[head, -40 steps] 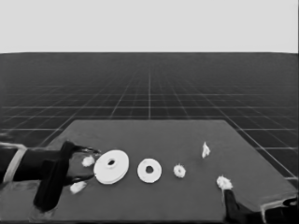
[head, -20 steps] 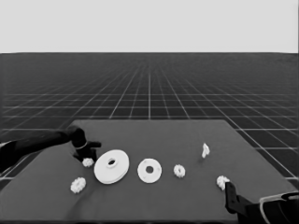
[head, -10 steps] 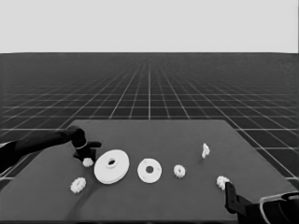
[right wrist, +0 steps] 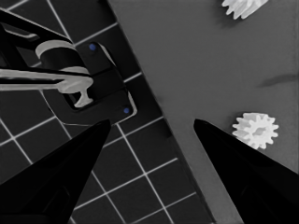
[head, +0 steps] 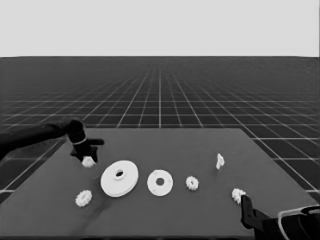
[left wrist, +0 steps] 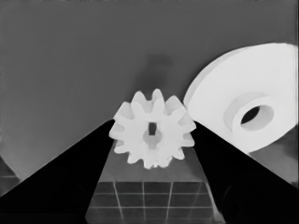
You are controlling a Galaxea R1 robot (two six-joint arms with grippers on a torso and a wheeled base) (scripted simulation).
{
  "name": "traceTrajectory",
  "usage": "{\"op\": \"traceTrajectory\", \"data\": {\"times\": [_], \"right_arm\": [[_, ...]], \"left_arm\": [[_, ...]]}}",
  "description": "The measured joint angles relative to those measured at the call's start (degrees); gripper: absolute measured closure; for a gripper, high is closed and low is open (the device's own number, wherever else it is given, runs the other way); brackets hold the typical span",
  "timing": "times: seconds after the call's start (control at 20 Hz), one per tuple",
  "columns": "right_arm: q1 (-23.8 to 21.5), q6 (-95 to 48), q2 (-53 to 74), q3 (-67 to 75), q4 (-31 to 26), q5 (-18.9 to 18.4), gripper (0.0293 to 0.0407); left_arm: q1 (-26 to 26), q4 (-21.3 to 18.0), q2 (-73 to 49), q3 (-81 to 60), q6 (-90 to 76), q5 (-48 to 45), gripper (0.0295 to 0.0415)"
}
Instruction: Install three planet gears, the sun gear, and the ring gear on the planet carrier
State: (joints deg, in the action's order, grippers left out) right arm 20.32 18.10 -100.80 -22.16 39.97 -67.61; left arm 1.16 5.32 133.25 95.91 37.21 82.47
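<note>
Gripping a small white toothed gear [left wrist: 152, 134] between its two long black fingers, your left gripper [head: 88, 156] stands over the table's left end, just beside the larger white round part with the raised hub and dark hole [head: 120, 178]; in the left wrist view the gear sits squarely between the two dark wedges, both touching its teeth, with the floor's grid showing beneath it, so I judge it lifted clear of the dark table [head: 165, 215]; the step in hand is carrying the first gear, since the smaller flat white round part with a central hole [head: 160, 182] lies bare, just past the larger one; your next move calls for swinging the held gear across the larger part and lowering it flat onto the smaller one; three other small toothed gears lie loose, one near the front left [head: 83, 198], one beside the smaller part [head: 192, 183], one at the front right [head: 238, 194]; your right gripper [right wrist: 149, 140] waits at that corner, fingers spread apart and empty.
</note>
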Motion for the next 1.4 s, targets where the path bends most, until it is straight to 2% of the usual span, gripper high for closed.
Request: {"op": "traceTrajectory", "data": {"times": [0.1,0.15,0.2,0.3,0.4,0.6,0.7,0.8,1.1,1.2,1.25,1.4], "right_arm": [[0.0,0.0,0.0,0.0,0.0,0.0,0.0315],[0.0,0.0,0.0,0.0,0.0,0.0,0.0315],[0.0,0.0,0.0,0.0,0.0,0.0,0.0315],[0.0,0.0,0.0,0.0,0.0,0.0,0.0315],[0.0,0.0,0.0,0.0,0.0,0.0,0.0315],[0.0,0.0,0.0,0.0,0.0,0.0,0.0315],[0.0,0.0,0.0,0.0,0.0,0.0,0.0315],[0.0,0.0,0.0,0.0,0.0,0.0,0.0315],[0.0,0.0,0.0,0.0,0.0,0.0,0.0315],[0.0,0.0,0.0,0.0,0.0,0.0,0.0315],[0.0,0.0,0.0,0.0,0.0,0.0,0.0315],[0.0,0.0,0.0,0.0,0.0,0.0,0.0315]], "left_arm": [[0.1,-0.1,0.0,0.0,0.0,0.1,0.0398],[0.1,2.8,4.5,-10.4,21.6,2.3,0.0398],[0.1,3.5,17.3,-11.5,32.1,4.1,0.0399],[0.1,3.3,33.3,-0.9,34.4,4.5,0.0399],[0.1,3.0,39.1,6.0,32.9,4.3,0.0399],[0.1,2.9,41.7,10.0,31.7,4.2,0.0399],[-5.4,7.8,43.1,14.1,29.5,1.8,0.0399],[-7.3,9.3,43.9,16.3,28.3,0.7,0.0399],[-8.1,10.1,44.3,17.5,27.7,0.0,0.0399],[-8.2,10.1,44.3,17.5,27.7,0.0,0.0339],[-8.2,10.1,44.3,17.5,27.7,0.0,0.033],[-8.2,10.1,44.3,17.5,27.7,0.0,0.0326]]}}
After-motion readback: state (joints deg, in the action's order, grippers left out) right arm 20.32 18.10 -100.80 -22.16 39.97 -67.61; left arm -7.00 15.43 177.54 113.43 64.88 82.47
